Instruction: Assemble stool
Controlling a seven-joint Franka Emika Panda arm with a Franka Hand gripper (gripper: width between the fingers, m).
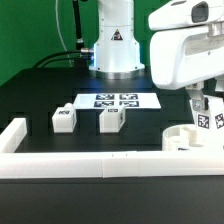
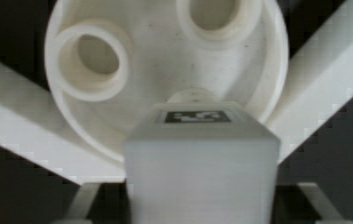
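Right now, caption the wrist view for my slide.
Tagged white blocky plastic leg in front of the round white plastic seat, two sockets visible.

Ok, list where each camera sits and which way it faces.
Exterior view: off the arm, facing the robot base across the table; shows the arm and tool.
Wrist view: on the wrist, looking along the tool at the gripped leg and seat; what look like its fingers flank the leg.
Shared: that leg and seat.
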